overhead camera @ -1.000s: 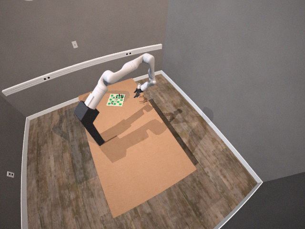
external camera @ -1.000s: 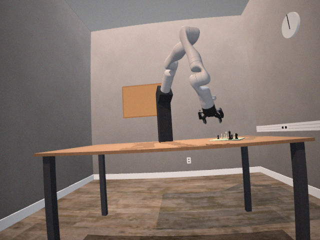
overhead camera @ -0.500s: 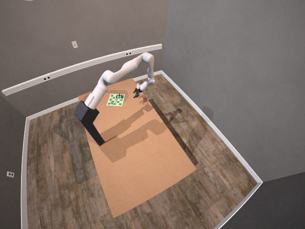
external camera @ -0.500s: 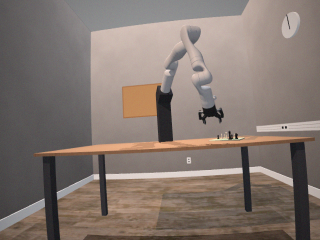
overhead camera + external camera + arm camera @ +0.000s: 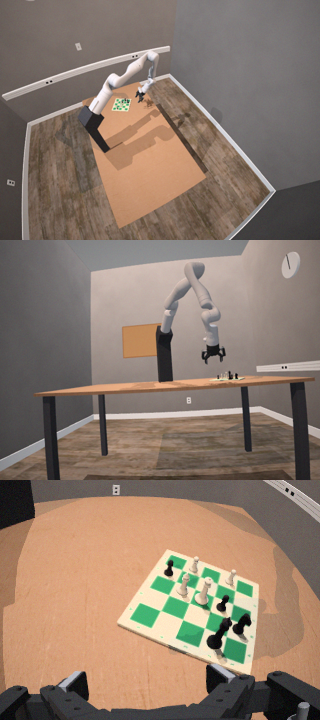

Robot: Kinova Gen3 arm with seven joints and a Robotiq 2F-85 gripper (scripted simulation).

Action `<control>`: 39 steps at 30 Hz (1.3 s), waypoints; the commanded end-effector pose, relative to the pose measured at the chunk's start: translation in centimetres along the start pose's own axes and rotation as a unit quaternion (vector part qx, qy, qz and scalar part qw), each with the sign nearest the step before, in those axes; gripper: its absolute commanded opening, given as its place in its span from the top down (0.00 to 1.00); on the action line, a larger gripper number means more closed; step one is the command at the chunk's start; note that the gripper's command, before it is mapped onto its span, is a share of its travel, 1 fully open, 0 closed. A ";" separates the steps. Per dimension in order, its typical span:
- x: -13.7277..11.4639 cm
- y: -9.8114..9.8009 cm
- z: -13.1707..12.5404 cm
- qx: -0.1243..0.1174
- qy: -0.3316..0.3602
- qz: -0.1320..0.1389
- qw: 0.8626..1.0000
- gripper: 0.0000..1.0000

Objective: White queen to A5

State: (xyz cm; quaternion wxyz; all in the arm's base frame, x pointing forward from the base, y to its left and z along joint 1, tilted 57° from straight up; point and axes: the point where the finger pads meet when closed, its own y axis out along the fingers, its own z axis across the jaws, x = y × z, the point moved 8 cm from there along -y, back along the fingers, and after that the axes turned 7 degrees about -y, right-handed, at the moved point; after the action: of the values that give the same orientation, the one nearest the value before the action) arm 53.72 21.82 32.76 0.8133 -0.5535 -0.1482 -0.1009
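Observation:
A small green and cream chessboard (image 5: 194, 610) lies on the wooden table; it also shows in the top view (image 5: 121, 104) and the exterior view (image 5: 227, 378). Several white and black pieces stand upright on it. The tallest white piece (image 5: 204, 592), near the board's middle, looks like the white queen. A tall black piece (image 5: 216, 635) stands near the board's closest edge. My gripper (image 5: 146, 683) (image 5: 140, 96) (image 5: 213, 357) is open and empty. It hangs well above the table, off to the side of the board. The letters on the board's edge are too small to read.
The arm's black pedestal (image 5: 91, 124) stands on the table beside the board. The table's long edge (image 5: 180, 139) runs close to the gripper's side. A white rail (image 5: 280, 487) is on the wall behind the board.

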 end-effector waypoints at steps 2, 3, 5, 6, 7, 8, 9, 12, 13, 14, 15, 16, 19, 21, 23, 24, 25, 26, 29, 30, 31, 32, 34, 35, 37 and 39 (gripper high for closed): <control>-2.6 0.7 3.4 -0.027 -0.074 -0.024 0.997 0.00; -3.0 1.0 3.7 -0.035 -0.089 -0.029 0.995 0.00; -3.0 1.0 3.7 -0.035 -0.089 -0.029 0.995 0.00; -3.4 1.2 4.1 -0.042 -0.104 -0.034 0.993 0.00; -3.9 1.4 4.5 -0.049 -0.120 -0.039 0.991 0.00; -4.4 1.6 4.9 -0.055 -0.137 -0.044 0.988 0.00; -4.8 1.9 5.3 -0.062 -0.151 -0.049 0.985 0.00; -6.1 2.5 6.4 -0.082 -0.197 -0.063 0.975 0.00; -6.6 2.9 6.7 -0.089 -0.211 -0.067 0.971 0.00; -7.1 3.3 6.9 -0.096 -0.225 -0.069 0.967 0.00; -7.5 3.5 7.3 -0.103 -0.239 -0.074 0.963 0.00; -7.9 3.7 7.7 -0.108 -0.254 -0.078 0.958 0.00; -8.8 4.2 8.3 -0.120 -0.280 -0.086 0.949 0.00; -9.2 4.4 8.5 -0.126 -0.293 -0.090 0.944 0.00; -9.6 4.7 8.9 -0.129 -0.300 -0.094 0.941 0.00; -10.0 4.8 9.2 -0.134 -0.312 -0.098 0.935 0.00; -10.4 5.0 9.5 -0.139 -0.325 -0.102 0.930 0.00; -10.8 5.3 9.7 -0.145 -0.336 -0.105 0.925 0.00; -12.0 5.9 10.5 -0.161 -0.378 -0.115 0.904 0.00; -12.4 6.0 10.8 -0.166 -0.389 -0.119 0.898 0.00; -12.4 6.0 10.8 -0.166 -0.389 -0.119 0.898 0.00; -12.8 6.3 11.0 -0.172 -0.401 -0.122 0.892 0.00; -13.2 6.6 11.2 -0.177 -0.412 -0.125 0.885 0.00; -13.5 6.8 11.5 -0.182 -0.423 -0.129 0.878 0.00; -14.3 7.1 12.0 -0.192 -0.445 -0.136 0.864 0.00; -14.3 7.1 12.0 -0.192 -0.445 -0.136 0.864 0.00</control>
State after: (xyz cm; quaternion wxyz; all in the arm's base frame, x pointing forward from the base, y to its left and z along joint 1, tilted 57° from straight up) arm 43.27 33.22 27.03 0.5327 -0.6676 -0.5200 0.0137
